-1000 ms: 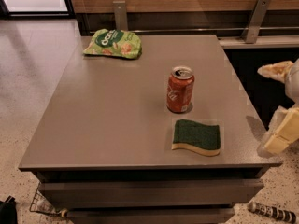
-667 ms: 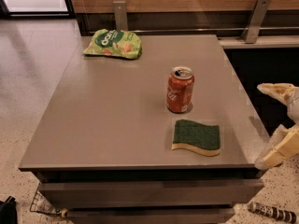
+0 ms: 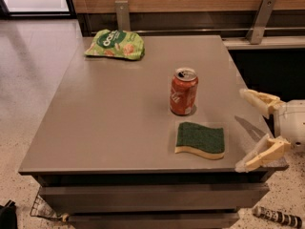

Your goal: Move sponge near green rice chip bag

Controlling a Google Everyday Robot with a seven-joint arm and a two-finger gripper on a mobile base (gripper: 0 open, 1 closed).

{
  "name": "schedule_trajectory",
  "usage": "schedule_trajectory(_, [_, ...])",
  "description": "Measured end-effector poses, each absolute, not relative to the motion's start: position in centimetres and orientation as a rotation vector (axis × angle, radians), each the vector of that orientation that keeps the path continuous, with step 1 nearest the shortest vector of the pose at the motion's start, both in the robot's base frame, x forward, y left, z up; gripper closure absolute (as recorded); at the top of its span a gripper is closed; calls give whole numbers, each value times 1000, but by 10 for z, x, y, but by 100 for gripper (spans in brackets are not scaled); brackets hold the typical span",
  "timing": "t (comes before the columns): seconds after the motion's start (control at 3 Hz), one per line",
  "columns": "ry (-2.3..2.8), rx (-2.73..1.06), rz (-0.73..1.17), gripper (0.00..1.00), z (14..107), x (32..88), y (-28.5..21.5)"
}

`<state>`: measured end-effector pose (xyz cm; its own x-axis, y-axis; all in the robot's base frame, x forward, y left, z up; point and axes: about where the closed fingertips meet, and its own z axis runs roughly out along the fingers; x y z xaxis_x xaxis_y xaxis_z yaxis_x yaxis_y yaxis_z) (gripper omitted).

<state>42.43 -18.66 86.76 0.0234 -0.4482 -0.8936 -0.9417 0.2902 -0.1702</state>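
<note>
The sponge [image 3: 200, 140], dark green on top over pale yellow foam, lies flat near the table's front right. The green rice chip bag [image 3: 116, 45] lies at the table's far left corner. My gripper [image 3: 248, 130] is at the right edge of the view, just right of the sponge at the table's right edge. Its two pale fingers [image 3: 261, 155] are spread wide apart and hold nothing. It does not touch the sponge.
An orange-red soda can [image 3: 183, 91] stands upright just behind the sponge. The grey table [image 3: 105, 118] has drawers below its front edge. A wooden wall with metal brackets [image 3: 261, 19] runs behind. Speckled floor lies to the left.
My gripper has moved left toward the sponge from the right edge of the view. The sponge, can and bag have not moved.
</note>
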Motion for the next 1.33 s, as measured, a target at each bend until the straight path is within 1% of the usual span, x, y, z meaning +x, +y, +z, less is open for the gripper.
schedule_trajectory(0.33, [1512, -1268, 708, 0, 872, 427, -171])
schedule_trajectory(0.67, [1507, -1265, 712, 0, 873, 427, -169])
schedule_trajectory(1.33, [1519, -1268, 792, 0, 837, 436, -160])
